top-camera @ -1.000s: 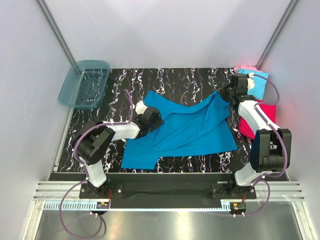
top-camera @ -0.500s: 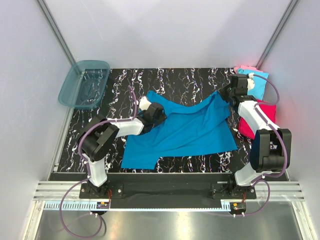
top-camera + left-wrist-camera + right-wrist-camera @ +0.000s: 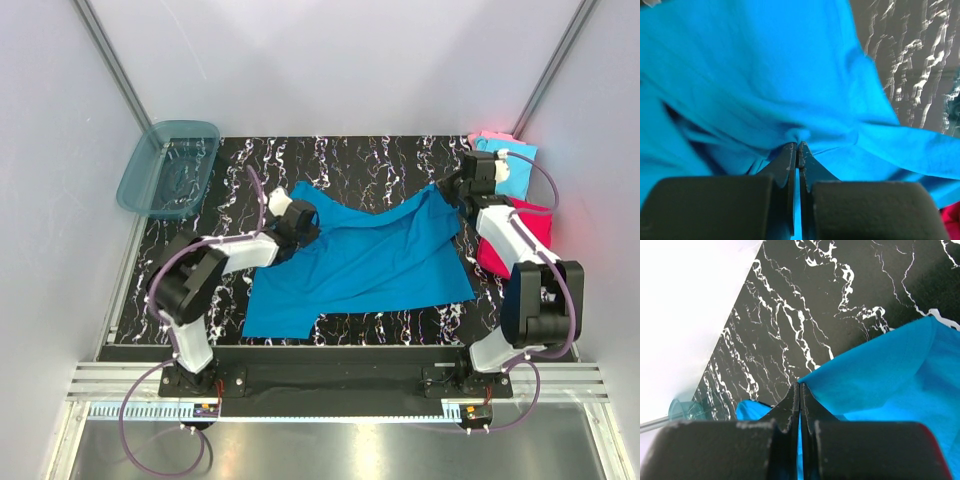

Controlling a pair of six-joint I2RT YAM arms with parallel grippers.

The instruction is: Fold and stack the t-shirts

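Two pincers are closed on the teal-blue t-shirt [image 3: 370, 265], which lies spread over the middle of the surface [image 3: 360, 160]. The left pincer [image 3: 798, 146] pinches a bunched fold at its far left part. The right pincer [image 3: 799, 386] pinches its far right edge. The light cyan t-shirt [image 3: 518, 170], pale pink t-shirt [image 3: 487, 136] and magenta-red t-shirt [image 3: 535, 225] lie at the far right corner.

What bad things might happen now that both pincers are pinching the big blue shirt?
1. The left pincer grips only a small pucker of the blue shirt, so the cloth might slip out when it is lifted.
2. The right pincer holds just the shirt's edge, so that corner might slip free too.
3. The right arm sits right beside the red shirt; a swing could drag it.
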